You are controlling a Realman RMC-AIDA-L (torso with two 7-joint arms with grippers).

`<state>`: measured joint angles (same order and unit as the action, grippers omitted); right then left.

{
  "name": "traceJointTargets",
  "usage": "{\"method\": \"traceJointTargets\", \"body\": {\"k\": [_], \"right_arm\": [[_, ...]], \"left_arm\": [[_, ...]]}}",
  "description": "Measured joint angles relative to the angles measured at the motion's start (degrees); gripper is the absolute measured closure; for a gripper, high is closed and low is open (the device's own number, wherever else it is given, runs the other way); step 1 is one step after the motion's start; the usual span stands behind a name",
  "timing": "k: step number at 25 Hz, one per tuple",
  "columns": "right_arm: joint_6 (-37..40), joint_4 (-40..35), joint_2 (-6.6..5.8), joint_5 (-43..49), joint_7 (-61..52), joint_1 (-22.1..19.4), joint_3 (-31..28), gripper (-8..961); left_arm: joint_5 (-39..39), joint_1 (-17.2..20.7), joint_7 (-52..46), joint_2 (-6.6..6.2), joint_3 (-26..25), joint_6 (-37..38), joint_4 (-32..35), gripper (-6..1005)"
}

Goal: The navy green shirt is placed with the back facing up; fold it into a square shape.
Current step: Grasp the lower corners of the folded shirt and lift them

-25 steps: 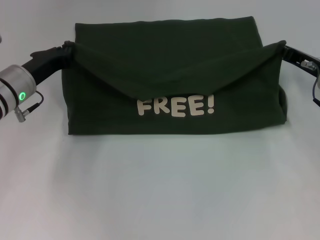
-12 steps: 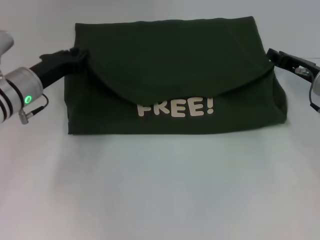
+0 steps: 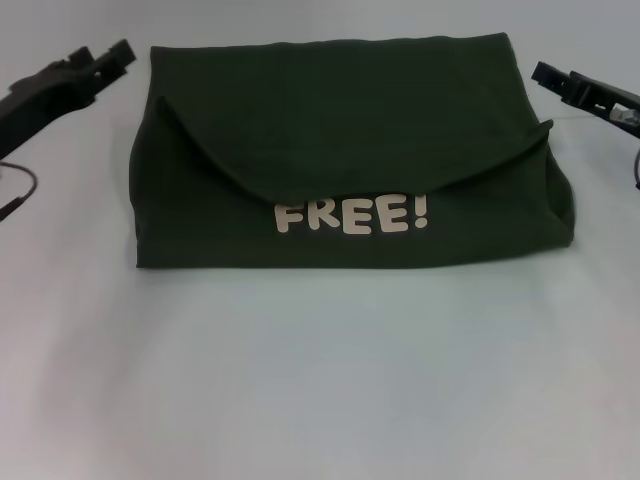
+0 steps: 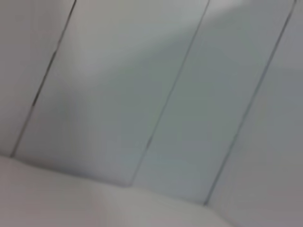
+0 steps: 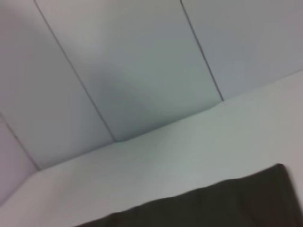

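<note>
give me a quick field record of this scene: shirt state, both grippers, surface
shirt: navy green shirt folded into a wide block, top flap draped over the upper edge of the white FREE! lettering
left gripper: off the shirt's far left corner, holding nothing, fingers open
right gripper: off the shirt's far right corner, holding nothing
surface: white table
fold status: wider than deep, not yet square

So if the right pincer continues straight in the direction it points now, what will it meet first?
The right pincer points across toward the far right corner of the navy green shirt, so it would probably meet that folded corner first. It may hang above the cloth, though; height is unclear, so it could pass over.
</note>
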<state>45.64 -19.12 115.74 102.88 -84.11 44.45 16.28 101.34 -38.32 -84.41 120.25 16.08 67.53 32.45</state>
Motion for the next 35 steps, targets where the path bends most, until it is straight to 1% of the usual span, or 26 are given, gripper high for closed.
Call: {"method": "traceJointTargets", "body": {"k": [1, 2, 3, 4, 5, 6, 7, 10, 11, 13, 14, 19, 26, 30, 35], "right_arm": [[1.5, 0.0, -0.27, 0.0, -0.4, -0.5, 0.0, 354], [3.4, 0.0, -0.53, 0.1, -1.1, -1.2, 0.0, 355], [7.4, -0.1, -1.19, 0.2, -2.7, -2.5, 0.2, 355], [9.2, -0.3, -1.54, 0.3, -4.0, -3.2, 0.6, 356], [9.2, -0.3, -1.54, 0.3, -4.0, -3.2, 0.6, 356], [13.0, -0.9, -2.23, 0.5, -7.0, -4.8, 2.2, 357], [13.0, -0.9, -2.23, 0.5, -7.0, -4.8, 2.2, 358], [18.0, -2.4, -2.74, 0.6, -9.3, -7.2, 5.4, 360], [20.7, -3.2, -2.79, 0.6, -9.6, -8.7, 6.9, 360], [21.6, -3.5, -2.73, 0.6, -9.5, -9.5, 7.4, 361], [22.7, -4.0, -2.43, 0.6, -9.1, -10.6, 7.8, 362], [21.9, -4.7, -1.74, 0.6, -7.9, -11.9, 7.9, 365], [21.2, -5.1, -1.69, 0.3, -7.2, -12.5, 7.5, 366], [20.6, -5.1, -1.39, 0.2, -7.2, -12.5, 7.7, 365], [20.7, -5.2, -0.85, 0.4, -7.6, -12.5, 8.1, 365]], "left_arm": [[-0.4, 0.9, -0.6, 0.09, -0.1, 1.7, 0.5, 346], [-0.7, 1.9, -1.1, 0.22, -0.3, 3.4, 0.9, 336], [-1.2, 3.8, -1.6, 0.66, -0.6, 6.1, 1.5, 325], [-1.2, 4.4, -1.8, 0.8, -0.7, 6.8, 1.7, 315], [-1.2, 4.4, -1.8, 0.8, -0.7, 6.8, 1.7, 305], [-1.2, 5.2, -1.9, 0.99, -0.7, 8.1, 2.1, 294], [-1.1, 6.1, -2.0, 1.21, -0.6, 9.5, 2.5, 294], [-0.8, 7.9, -1.6, 1.92, 0.3, 13.0, 3.5, 293], [-0.7, 8.3, -1.3, 2.09, 0.7, 13.5, 3.7, 293], [-0.6, 9.4, -0.7, 2.49, 2.1, 14.2, 4.4, 293], [-0.6, 10.0, -0.3, 2.74, 2.8, 14.2, 4.6, 293], [-0.6, 10.8, 2.2, 3.52, 3.6, 13.8, 4.3, 294], [-0.6, 10.7, 3.1, 3.59, 3.7, 11.2, 2.6, 296], [-0.5, 10.6, 4.0, 3.59, 3.8, 9.5, 1.8, 297], [0.8, 11.1, 4.1, 3.59, 4.8, 5.3, 1.6, 297]]}}
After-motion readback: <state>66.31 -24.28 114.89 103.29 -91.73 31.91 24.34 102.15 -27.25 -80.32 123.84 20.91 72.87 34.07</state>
